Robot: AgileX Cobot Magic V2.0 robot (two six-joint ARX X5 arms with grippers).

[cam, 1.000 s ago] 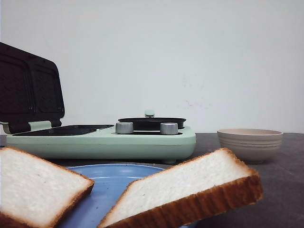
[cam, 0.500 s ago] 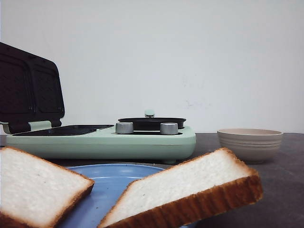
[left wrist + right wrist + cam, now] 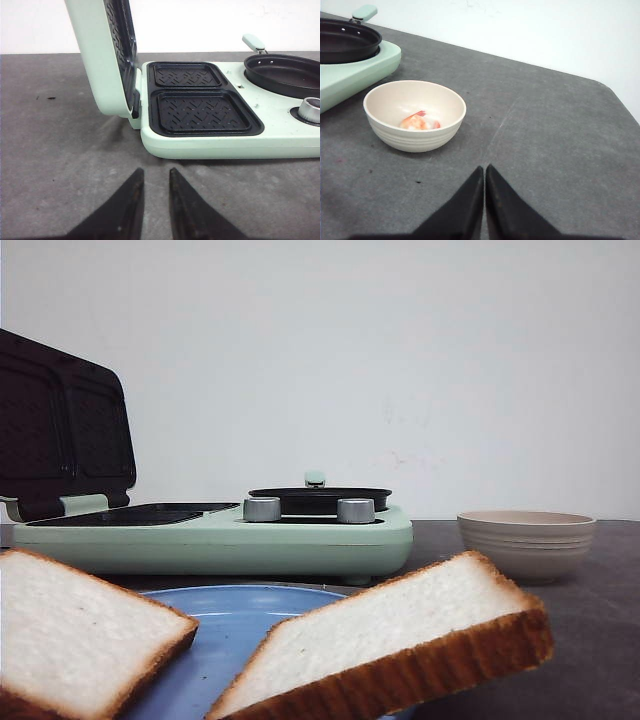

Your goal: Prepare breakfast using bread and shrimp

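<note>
Two slices of bread lie on a blue plate (image 3: 235, 625) close to the front camera: one slice (image 3: 70, 635) at the left, the other (image 3: 400, 640) leaning at the right. Shrimp (image 3: 419, 121), pink-orange and whitish, sit in a cream bowl (image 3: 415, 116), also seen in the front view (image 3: 527, 540). My left gripper (image 3: 155, 172) hovers over bare table before the mint sandwich maker (image 3: 200, 107), its fingers slightly apart and holding nothing. My right gripper (image 3: 484, 168) is shut and empty, on the near side of the bowl.
The sandwich maker (image 3: 215, 530) stands with its lid (image 3: 60, 430) raised, showing two ridged black plates (image 3: 202, 112). A round black pan (image 3: 285, 75) with a mint handle sits on its other half, beside two silver knobs (image 3: 262, 509). The grey table (image 3: 555, 125) ends at a white wall.
</note>
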